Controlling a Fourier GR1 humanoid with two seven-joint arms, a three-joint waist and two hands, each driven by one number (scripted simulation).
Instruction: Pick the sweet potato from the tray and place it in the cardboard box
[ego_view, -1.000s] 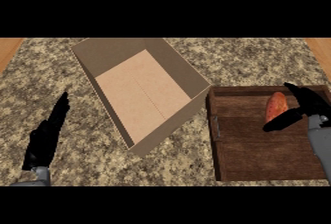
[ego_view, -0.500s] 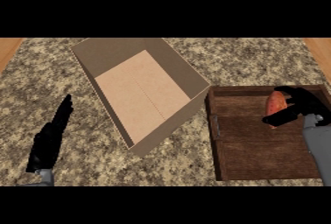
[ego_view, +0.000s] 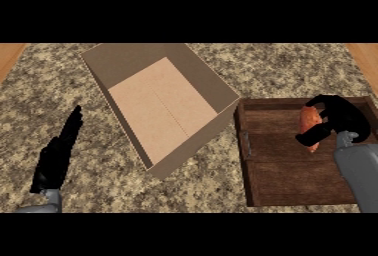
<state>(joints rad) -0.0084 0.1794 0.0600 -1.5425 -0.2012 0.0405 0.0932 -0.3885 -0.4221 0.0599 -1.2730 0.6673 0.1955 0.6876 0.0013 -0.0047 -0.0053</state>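
An orange sweet potato (ego_view: 309, 123) is over the dark wooden tray (ego_view: 284, 172) at the right, near its far part. My right hand (ego_view: 341, 118) is curled round it, thumb in front and fingers arching over its top, hiding part of it. Whether the potato still touches the tray I cannot tell. The open cardboard box (ego_view: 159, 102) lies to the left of the tray, its right corner close to the tray's left wall. My left hand (ego_view: 57, 152) rests open at the lower left, fingers pointing up and away.
The counter (ego_view: 295, 70) is speckled stone, with a wooden strip at the far left and far right edges. The box's tall walls stand between the tray and the left side.
My right hand has closed round the sweet potato, its fingers now wrapped over the top. Hand and potato have shifted slightly to the left. The left hand has barely moved.
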